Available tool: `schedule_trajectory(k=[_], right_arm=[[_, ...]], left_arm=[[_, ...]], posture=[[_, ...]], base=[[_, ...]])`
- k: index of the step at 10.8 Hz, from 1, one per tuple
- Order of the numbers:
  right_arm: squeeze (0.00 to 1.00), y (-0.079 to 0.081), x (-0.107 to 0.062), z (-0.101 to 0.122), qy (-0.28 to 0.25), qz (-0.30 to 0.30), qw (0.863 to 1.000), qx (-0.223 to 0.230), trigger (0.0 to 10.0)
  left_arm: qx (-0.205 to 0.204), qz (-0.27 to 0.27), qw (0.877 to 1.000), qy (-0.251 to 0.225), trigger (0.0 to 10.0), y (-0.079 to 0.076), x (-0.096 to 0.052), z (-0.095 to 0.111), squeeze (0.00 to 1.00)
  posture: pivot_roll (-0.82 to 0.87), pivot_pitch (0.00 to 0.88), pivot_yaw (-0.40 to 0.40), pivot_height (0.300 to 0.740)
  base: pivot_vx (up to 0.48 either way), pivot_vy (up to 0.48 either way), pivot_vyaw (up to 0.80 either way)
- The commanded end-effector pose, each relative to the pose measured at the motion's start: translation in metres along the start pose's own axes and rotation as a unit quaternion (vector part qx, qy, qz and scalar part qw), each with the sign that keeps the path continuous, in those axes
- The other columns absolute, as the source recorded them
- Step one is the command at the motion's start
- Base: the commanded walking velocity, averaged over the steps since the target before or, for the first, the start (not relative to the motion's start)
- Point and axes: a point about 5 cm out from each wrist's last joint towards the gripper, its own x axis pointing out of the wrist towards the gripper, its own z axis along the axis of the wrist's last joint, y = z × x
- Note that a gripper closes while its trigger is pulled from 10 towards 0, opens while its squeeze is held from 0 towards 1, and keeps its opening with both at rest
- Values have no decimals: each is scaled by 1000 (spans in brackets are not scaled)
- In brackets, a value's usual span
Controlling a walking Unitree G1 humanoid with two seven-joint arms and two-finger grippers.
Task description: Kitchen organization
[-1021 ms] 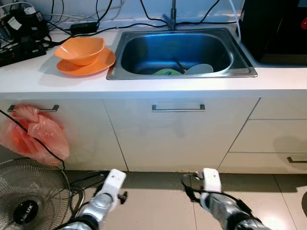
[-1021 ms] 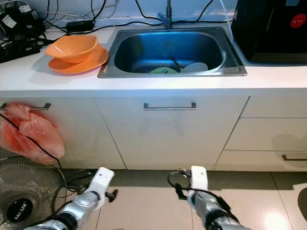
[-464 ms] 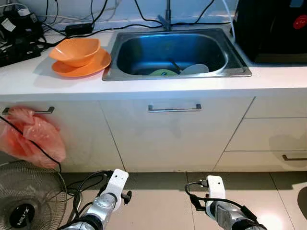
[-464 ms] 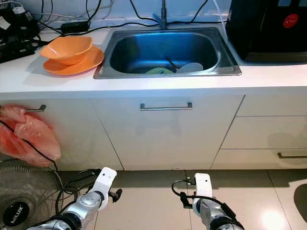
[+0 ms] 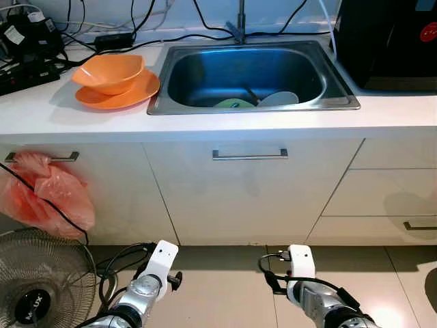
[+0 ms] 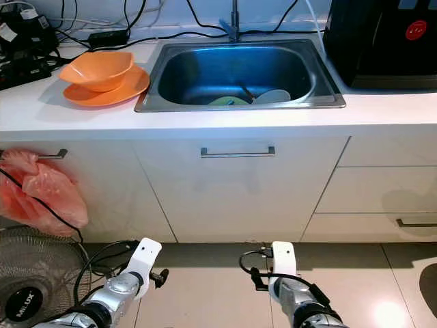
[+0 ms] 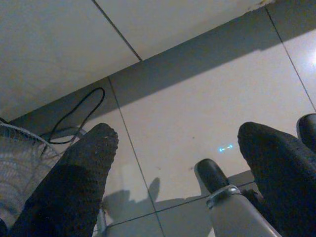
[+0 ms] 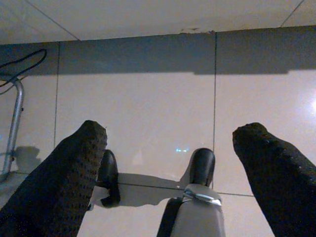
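An orange bowl (image 5: 109, 70) sits in an orange plate (image 5: 117, 96) on the white counter, left of the steel sink (image 5: 198, 72). Inside the sink lie a green plate (image 5: 234, 103), a white dish (image 5: 278, 98) and a dark utensil (image 5: 252, 94). Both arms hang low in front of the cabinets, well below the counter. In the left wrist view my left gripper (image 7: 175, 140) is open over the tiled floor, holding nothing. The right wrist view shows my right gripper (image 8: 170, 133) open too, also with nothing between its fingers.
A black appliance (image 5: 386, 41) stands on the counter right of the sink. Cables and power bricks (image 5: 27, 48) crowd the back left. An orange plastic bag (image 5: 44, 198) hangs from a cabinet handle, above a floor fan (image 5: 41, 287). The cabinet under the sink has a bar handle (image 5: 250, 155).
The head view has shifted slightly. Both arms swayed a little but still hang low. Nothing on the counter or in the sink has moved.
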Motion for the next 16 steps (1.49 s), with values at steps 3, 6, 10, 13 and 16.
schedule_trajectory(k=[3,6,10,13,16], right_arm=[[0,4,1,2,1,11,1000,-9,10000],[0,5,1,2,2,13,1000,-7,10000],[0,5,1,1,3,16,1000,-8,10000],[0,5,1,1,4,16,1000,-9,10000],[0,5,1,-1,4,15,1000,-8,10000]], left_arm=[[10,7,1000,5,10000,5,0,-2,0],[14,6,1000,7,10000,5,0,-2,0],[10,7,1000,4,10000,5,-1,-2,0],[8,6,1000,5,10000,5,-1,-2,0],[9,6,1000,4,10000,5,0,-1,0]], posture=[[56,0,83,740],[54,0,86,740],[57,0,83,740],[56,0,84,740],[55,0,85,740]], base=[[0,0,0],[0,0,0],[0,0,0],[0,0,0],[0,0,0]])
